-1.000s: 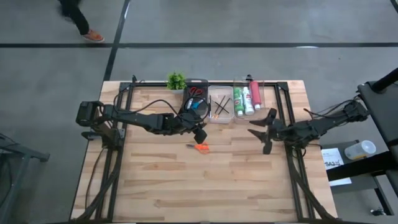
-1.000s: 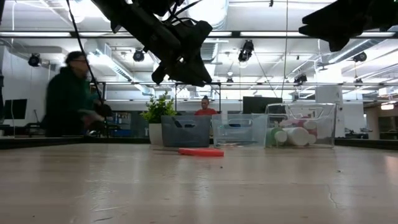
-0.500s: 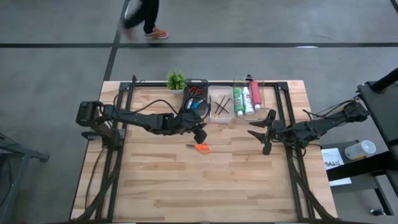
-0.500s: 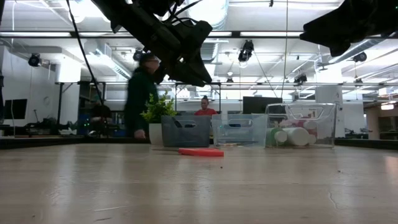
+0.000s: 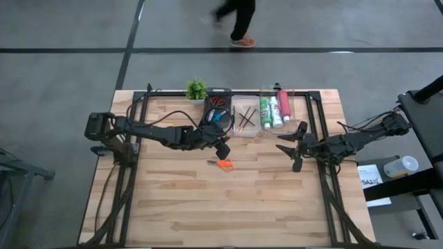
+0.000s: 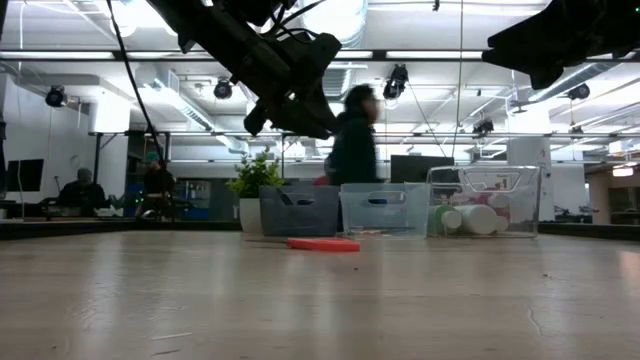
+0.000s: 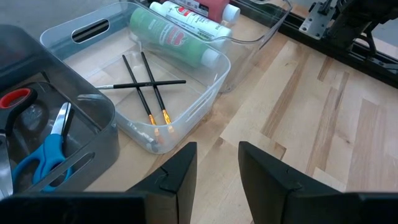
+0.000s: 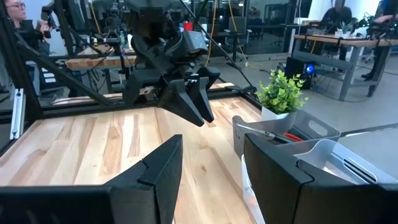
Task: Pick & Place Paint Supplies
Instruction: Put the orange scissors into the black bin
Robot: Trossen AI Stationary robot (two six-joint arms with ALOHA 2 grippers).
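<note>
No label reads clearly on the green tube (image 7: 173,43); left gripper (image 5: 223,148) and right gripper (image 5: 290,146) hang released at the bins' 6 o'clock.

Grey floor (image 5: 62,76) crossed by dark lines; ceiling lights (image 6: 330,20) overhead.

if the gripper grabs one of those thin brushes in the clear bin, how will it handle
The brushes look thin and light, so one would probably lift easily but could pivot in a pinch. They lie crossed in the clear bin, so lifting one may drag another. Round handles would likely roll on bare table.
</note>
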